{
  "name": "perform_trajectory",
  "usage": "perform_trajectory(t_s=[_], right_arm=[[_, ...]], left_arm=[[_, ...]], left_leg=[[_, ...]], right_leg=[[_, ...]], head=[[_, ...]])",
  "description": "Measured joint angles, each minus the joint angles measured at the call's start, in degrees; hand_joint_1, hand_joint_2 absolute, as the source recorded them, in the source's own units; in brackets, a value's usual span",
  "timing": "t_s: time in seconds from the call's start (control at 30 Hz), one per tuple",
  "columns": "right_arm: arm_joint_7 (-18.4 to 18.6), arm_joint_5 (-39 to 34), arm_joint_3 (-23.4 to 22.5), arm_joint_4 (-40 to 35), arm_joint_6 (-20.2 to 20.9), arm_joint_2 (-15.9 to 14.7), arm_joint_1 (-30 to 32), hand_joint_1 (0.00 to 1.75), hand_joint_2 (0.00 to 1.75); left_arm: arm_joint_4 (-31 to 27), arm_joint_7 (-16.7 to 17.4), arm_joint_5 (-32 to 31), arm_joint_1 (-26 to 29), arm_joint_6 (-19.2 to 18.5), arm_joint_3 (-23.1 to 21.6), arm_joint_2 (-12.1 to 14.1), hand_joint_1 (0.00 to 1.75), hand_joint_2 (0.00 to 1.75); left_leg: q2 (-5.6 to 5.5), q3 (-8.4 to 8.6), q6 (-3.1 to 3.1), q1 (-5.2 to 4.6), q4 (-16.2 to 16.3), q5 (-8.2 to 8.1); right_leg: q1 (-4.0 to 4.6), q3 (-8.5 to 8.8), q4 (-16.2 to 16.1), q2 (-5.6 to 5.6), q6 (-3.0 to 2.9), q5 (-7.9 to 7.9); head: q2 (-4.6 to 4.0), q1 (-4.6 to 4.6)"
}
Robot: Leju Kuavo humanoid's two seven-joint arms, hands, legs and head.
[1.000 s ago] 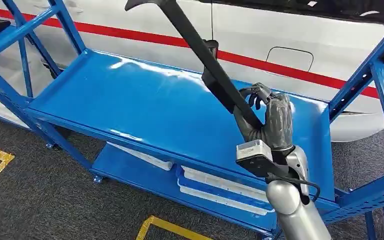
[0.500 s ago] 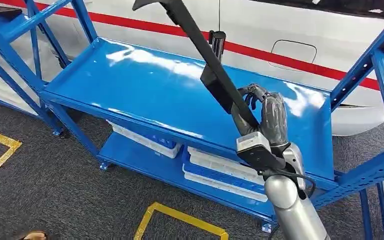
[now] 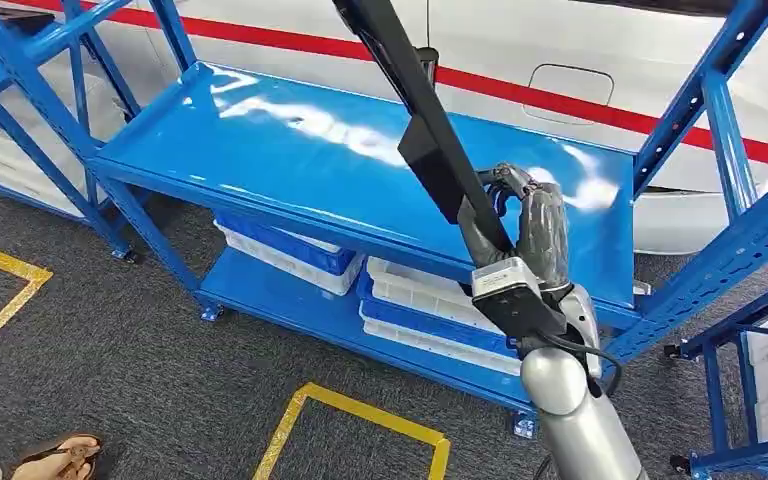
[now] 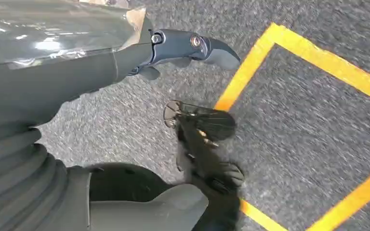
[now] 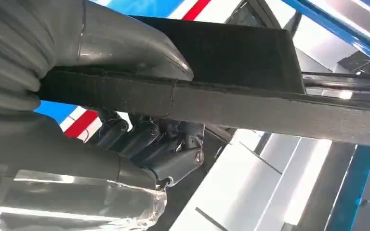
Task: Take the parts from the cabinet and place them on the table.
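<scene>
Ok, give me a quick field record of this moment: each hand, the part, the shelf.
right hand: grips a long black part, held tilted above the blue rack's upper shelf
left hand: holds nothing, hangs over grey carpet with yellow floor lines
lower shelf: white and blue trays
behind rack: white car body with red stripe
person: a sandalled foot on the carpet

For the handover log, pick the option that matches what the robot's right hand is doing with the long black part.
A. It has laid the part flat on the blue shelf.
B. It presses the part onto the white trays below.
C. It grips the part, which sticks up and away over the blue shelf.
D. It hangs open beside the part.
C: the right hand is wrapped around the long black part, which rises slanting above the blue shelf, clear of it.
</scene>
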Motion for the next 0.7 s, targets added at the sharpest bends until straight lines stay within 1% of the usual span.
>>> perform_trajectory(t_s=[0.03, 0.07, 0.1, 0.13, 0.17, 0.2, 0.23, 0.27, 0.3, 0.33, 0.37, 0.4, 0.43, 0.47, 0.5, 0.53, 0.57, 0.6, 0.63, 0.67, 0.7], right_arm=[[0.0, 0.2, 0.0, 0.0, 0.0, 0.2, -0.1, 1.75, 1.75], [0.2, 0.5, 0.0, 0.0, 0.0, 0.4, -0.2, 1.75, 1.75], [0.2, 0.8, 0.0, 0.0, 0.1, 0.9, -0.1, 1.75, 1.75], [0.4, 1.0, -0.1, 0.0, 0.1, 1.1, 0.0, 1.75, 1.75], [0.5, 1.2, -0.1, -0.1, 0.1, 1.2, 0.1, 1.75, 1.75], [0.5, 1.3, -0.1, -0.2, 0.1, 1.4, 0.0, 1.75, 1.75], [0.7, 1.4, -0.2, -0.3, 0.1, 1.6, 0.0, 1.75, 1.75], [0.8, 1.4, -0.2, -0.3, 0.1, 1.6, 0.1, 1.75, 1.75], [0.9, 1.4, -0.2, -0.3, 0.1, 1.8, 0.2, 1.75, 1.75], [0.9, 1.3, -0.4, -0.3, 0.1, 1.8, 0.4, 1.75, 1.75], [1.0, 1.3, -0.5, -0.4, 0.1, 1.9, 0.6, 1.75, 1.75], [1.0, 1.2, -0.7, -0.6, 0.1, 2.1, 0.7, 1.75, 1.75], [0.8, 0.9, -0.9, -0.9, 0.1, 2.3, 0.7, 1.75, 1.75], [0.5, 0.4, -1.2, -1.4, 0.1, 2.6, 0.8, 1.75, 1.75], [0.0, -0.3, -1.6, -2.0, 0.1, 2.9, 0.8, 1.75, 1.75], [-0.4, -0.8, -1.9, -2.6, 0.1, 3.2, 0.9, 1.75, 1.75], [-0.7, -1.3, -2.1, -3.0, 0.1, 3.5, 1.1, 1.75, 1.75], [-0.8, -1.6, -2.5, -3.6, 0.1, 3.6, 1.4, 1.75, 1.75], [-0.9, -1.8, -2.9, -3.8, 0.1, 3.7, 1.7, 1.75, 1.75], [-1.0, -1.9, -3.2, -4.0, 0.2, 3.9, 1.7, 1.75, 1.75], [-1.0, -1.9, -3.3, -4.3, 0.4, 4.3, 1.8, 1.75, 1.75]], left_arm=[[0.0, 0.0, 0.0, -0.1, 0.0, 0.1, 0.0, 0.00, 1.75], [0.0, 0.0, 0.0, 0.0, 0.0, 0.2, 0.0, 0.00, 1.75], [0.0, 0.2, 0.0, 0.0, 0.1, 0.2, 0.1, 0.00, 1.75], [0.0, 0.3, 0.0, 0.1, 0.1, 0.2, 0.1, 0.00, 1.75], [0.0, 0.4, 0.0, 0.0, 0.1, 0.2, 0.1, 0.00, 1.75], [0.0, 0.5, 0.0, 0.0, 0.1, 0.2, 0.1, 0.00, 1.75], [0.0, 0.6, -0.1, 0.0, 0.2, 0.2, 0.2, 0.00, 1.75], [0.0, 0.6, -0.1, 0.0, 0.2, 0.2, 0.2, 0.00, 1.75], [0.0, 0.7, -0.1, 0.1, 0.1, 0.3, 0.2, 0.00, 1.75], [0.0, 0.7, -0.1, 0.1, 0.1, 0.3, 0.2, 0.00, 1.75], [0.0, 0.8, -0.1, 0.1, 0.0, 0.3, 0.2, 0.00, 1.75], [0.0, 1.0, -0.1, 0.1, 0.0, 0.3, 0.2, 0.00, 1.75], [0.0, 1.3, -0.1, 0.1, 0.1, 0.3, 0.2, 0.00, 1.75], [0.0, 1.6, -0.2, 0.1, 0.2, 0.3, 0.2, 0.00, 1.75], [0.0, 1.9, -0.3, 0.1, 0.3, 0.3, 0.2, 0.00, 1.75], [0.0, 2.0, -0.6, 0.1, 0.4, 0.3, 0.2, 0.00, 1.75], [0.0, 2.1, -0.7, 0.1, 0.5, 0.3, 0.2, 0.00, 1.75], [0.0, 2.3, -0.8, 0.2, 0.5, 0.3, 0.2, 0.00, 1.75], [0.0, 2.4, -0.8, 0.3, 0.6, 0.3, 0.2, 0.00, 1.75], [0.0, 2.5, -0.8, 0.3, 0.7, 0.3, 0.5, 0.00, 1.75], [0.0, 2.7, -0.9, 0.3, 0.7, 0.3, 0.4, 0.00, 1.75]], left_leg=[[-0.10, -0.27, 0.32, -0.25, -0.1, 0.00], [-0.09, -0.52, 0.68, -0.58, -0.4, 0.20], [-0.06, -0.70, 1.24, -0.88, -0.3, 0.53], [0.14, -1.35, 2.08, -0.77, -1.0, 1.45], [0.62, -1.39, 2.56, -0.54, -1.3, 2.45], [0.62, -2.35, 3.23, -0.63, -1.3, 3.01], [0.71, -3.12, 3.60, -0.68, -1.3, 3.76], [0.76, -4.11, 3.65, -0.73, -1.3, 4.48], [0.78, -5.23, 3.67, -0.83, -1.2, 5.26], [0.83, -6.21, 3.59, -0.89, -1.2, 6.00], [0.83, -7.14, 3.49, -0.88, -1.2, 6.66], [0.83, -8.01, 3.33, -0.88, -1.1, 7.38], [0.83, -8.75, 3.14, -0.88, -1.1, 8.01], [0.81, -9.41, 2.88, -0.88, -1.0, 8.66], [0.76, -9.98, 2.52, -1.22, -0.7, 9.09], [0.90, -10.41, 2.22, -1.30, -0.4, 9.69], [0.89, -10.53, 1.98, -1.28, -0.5, 10.34], [0.92, -10.54, 1.58, -1.11, -0.6, 10.68], [0.84, -10.67, 0.98, -1.19, -0.7, 11.20], [0.59, -11.22, 0.80, -0.75, -0.2, 10.40], [0.42, -11.86, 0.38, -0.65, 1.6, 7.05]], right_leg=[[-0.10, 0.01, -0.2, -0.09, 0.54, 0.39], [-0.19, -0.03, -0.2, -0.19, 0.95, 0.81], [-0.47, -0.07, -0.4, -0.19, 1.45, 1.32], [-0.22, -0.52, -0.5, -0.16, 1.83, 1.71], [-0.32, -1.11, 0.7, -0.09, 1.53, 0.22], [-0.21, -2.46, 3.1, -0.05, 0.82, -2.67], [-0.25, -3.84, 7.0, -0.03, 0.19, -5.85], [-0.29, -5.16, 11.6, -0.03, -0.07, -8.50], [-0.29, -6.20, 16.3, -0.03, 0.09, -10.23], [-0.29, -6.02, 18.5, -0.03, 0.59, -10.36], [-0.28, -4.65, 17.9, -0.03, 1.16, -9.60], [-0.27, -2.10, 15.1, -0.04, 1.82, -8.12], [-0.29, 1.13, 10.9, -0.05, 2.24, -6.84], [-0.28, 5.03, 5.6, -0.09, 2.13, -6.60], [0.02, 9.20, 0.7, -0.09, 1.69, -7.50], [0.52, 9.95, -2.1, -0.01, 1.28, -8.36], [0.55, 8.86, -1.7, 0.03, 1.23, -8.20], [0.87, 8.68, -1.2, 0.07, 0.90, -8.07], [0.48, 8.41, -1.5, 0.05, 0.12, -7.50], [-0.81, 8.04, -1.5, -0.20, -0.57, -6.70], [-0.59, 7.29, -1.6, -0.16, -1.30, -6.07]], head=[[0.00, 0.11], [0.00, -0.04], [0.00, 0.00], [0.00, -0.02], [0.00, -0.06], [0.00, 0.09], [0.02, 0.29], [0.00, 0.40], [0.02, 0.40], [0.00, 0.38], [0.00, 0.35], [0.00, 0.48], [0.00, 0.44], [0.02, 0.48], [0.00, 0.48], [0.02, 0.42], [0.00, 0.20], [0.02, 0.22], [0.00, 0.24], [0.02, 0.35], [0.02, 0.05]])
